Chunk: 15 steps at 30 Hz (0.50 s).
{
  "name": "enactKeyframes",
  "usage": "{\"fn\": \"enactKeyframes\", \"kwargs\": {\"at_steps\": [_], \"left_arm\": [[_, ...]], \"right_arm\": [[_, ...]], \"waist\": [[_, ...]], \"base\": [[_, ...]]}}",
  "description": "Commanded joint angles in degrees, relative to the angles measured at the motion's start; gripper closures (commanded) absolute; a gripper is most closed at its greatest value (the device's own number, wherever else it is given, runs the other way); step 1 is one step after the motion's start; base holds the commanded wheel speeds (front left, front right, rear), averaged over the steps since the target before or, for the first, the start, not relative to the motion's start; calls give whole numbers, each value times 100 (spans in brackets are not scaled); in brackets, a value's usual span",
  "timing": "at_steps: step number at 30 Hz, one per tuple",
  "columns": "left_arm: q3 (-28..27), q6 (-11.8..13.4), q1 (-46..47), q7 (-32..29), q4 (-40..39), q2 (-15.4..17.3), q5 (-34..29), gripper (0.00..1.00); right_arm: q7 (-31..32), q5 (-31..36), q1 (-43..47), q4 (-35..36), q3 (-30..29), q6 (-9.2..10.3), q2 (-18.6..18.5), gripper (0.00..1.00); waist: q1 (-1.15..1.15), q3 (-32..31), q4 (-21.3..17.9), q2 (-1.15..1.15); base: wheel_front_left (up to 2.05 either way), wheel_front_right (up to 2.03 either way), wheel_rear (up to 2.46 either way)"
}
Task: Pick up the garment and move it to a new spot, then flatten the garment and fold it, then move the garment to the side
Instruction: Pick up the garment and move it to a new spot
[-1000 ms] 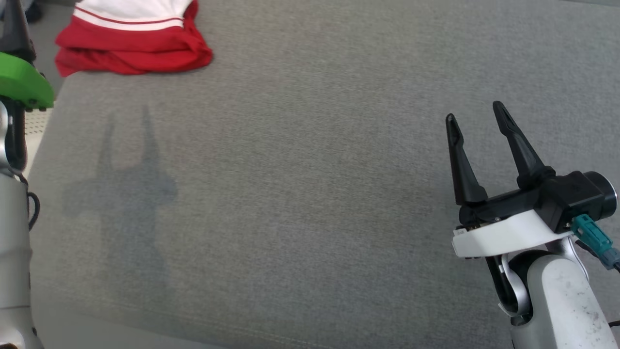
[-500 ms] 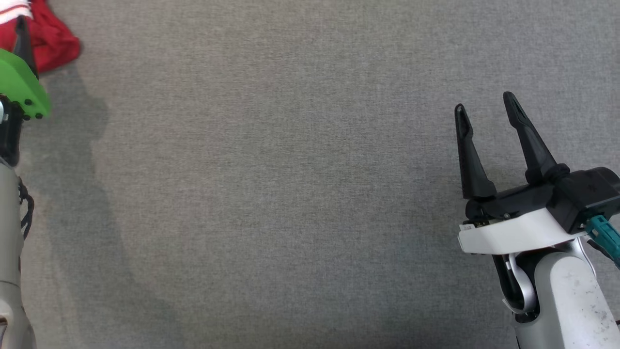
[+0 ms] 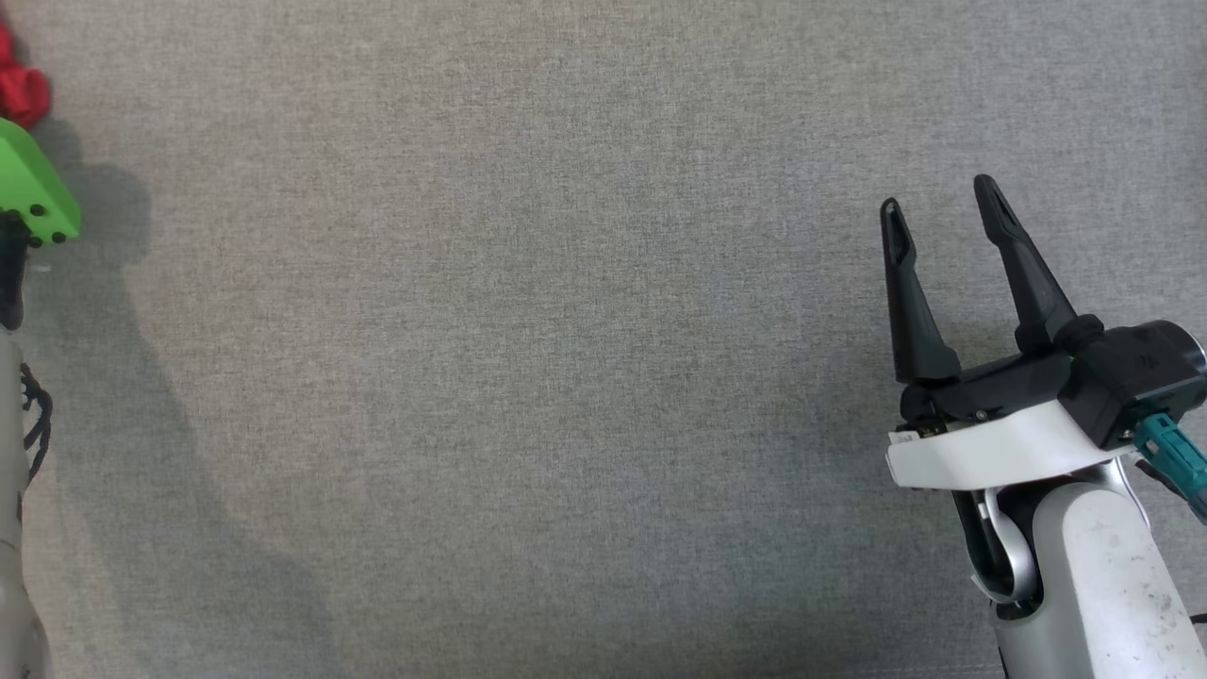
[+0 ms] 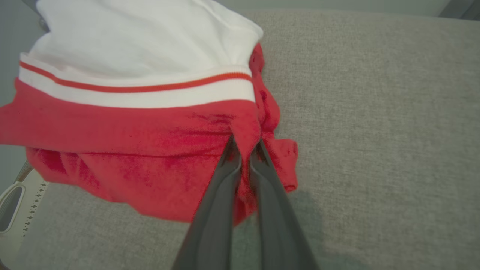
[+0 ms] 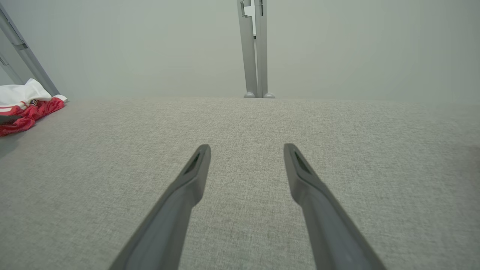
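Pinching a red fold of the red-and-white garment (image 4: 142,123), my left gripper (image 4: 244,145) is closed tight on it. The garment lies bunched at the far left corner of the grey bench (image 3: 566,377). My right gripper (image 3: 938,198) hangs wide open and empty at the near right. I judge only the grasp made; lifting, moving, flattening, folding and setting aside are all left.

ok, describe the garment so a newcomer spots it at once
Follow the wide grey woven fabric surface to its left edge. There lies a bunched red velvety garment with a white panel and a red-striped white band. Against plain grey, it alone is red and white, pinched by the left gripper.
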State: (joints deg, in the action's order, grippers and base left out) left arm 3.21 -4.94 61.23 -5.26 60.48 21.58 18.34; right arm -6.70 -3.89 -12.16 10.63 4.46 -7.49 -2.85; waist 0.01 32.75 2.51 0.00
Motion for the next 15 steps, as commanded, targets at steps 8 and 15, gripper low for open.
{"fn": "enactKeyframes", "kwargs": {"at_steps": [8, 15], "left_arm": [[159, -24, 183, 560, -39, 215, -136, 100], [473, -182, 256, 846, -321, -71, -131, 100]], "right_arm": [[-226, -202, -13, -373, -10, 0, -9, 0], [-364, -380, 210, -716, -130, 0, -9, 0]], "waist": [[-1, -799, -73, 0], [-1, -1683, -208, 0]], "base": [[0, 0, 0], [0, 0, 0]]}}
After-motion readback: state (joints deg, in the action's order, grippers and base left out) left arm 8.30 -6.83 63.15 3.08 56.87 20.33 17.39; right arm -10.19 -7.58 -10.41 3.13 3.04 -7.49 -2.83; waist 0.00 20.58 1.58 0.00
